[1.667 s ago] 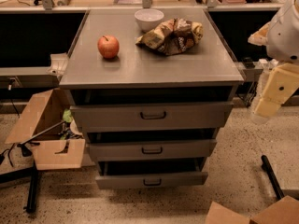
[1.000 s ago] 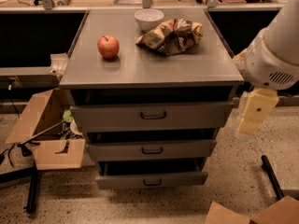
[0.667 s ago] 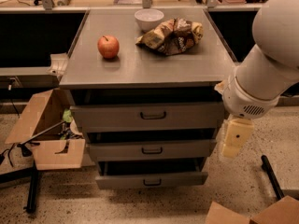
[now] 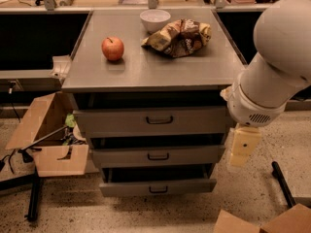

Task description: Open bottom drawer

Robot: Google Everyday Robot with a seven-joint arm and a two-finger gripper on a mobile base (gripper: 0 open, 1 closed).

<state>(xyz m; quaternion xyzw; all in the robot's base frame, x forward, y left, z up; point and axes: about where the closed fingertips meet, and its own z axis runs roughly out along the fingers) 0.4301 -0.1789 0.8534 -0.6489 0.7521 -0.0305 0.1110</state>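
The bottom drawer (image 4: 158,186) is the lowest and narrowest of three grey fronts in the cabinet, with a small dark loop handle (image 4: 158,190). It stands slightly pulled out, a dark gap above it. My white arm (image 4: 272,76) comes in from the upper right. The gripper (image 4: 241,152), a cream-coloured block, hangs down beside the cabinet's right edge, level with the middle drawer (image 4: 158,156) and right of the bottom drawer's handle. It touches nothing.
The cabinet top (image 4: 146,67) carries a red apple (image 4: 112,48), a white bowl (image 4: 155,20) and a chip bag (image 4: 178,37). An open cardboard box (image 4: 48,140) stands on the left floor. More cardboard (image 4: 265,221) lies at the lower right, by a dark bar (image 4: 283,183).
My arm has swung in from the right edge toward the cabinet, and the gripper has come down and left to the cabinet's right side. The drawers have not moved.
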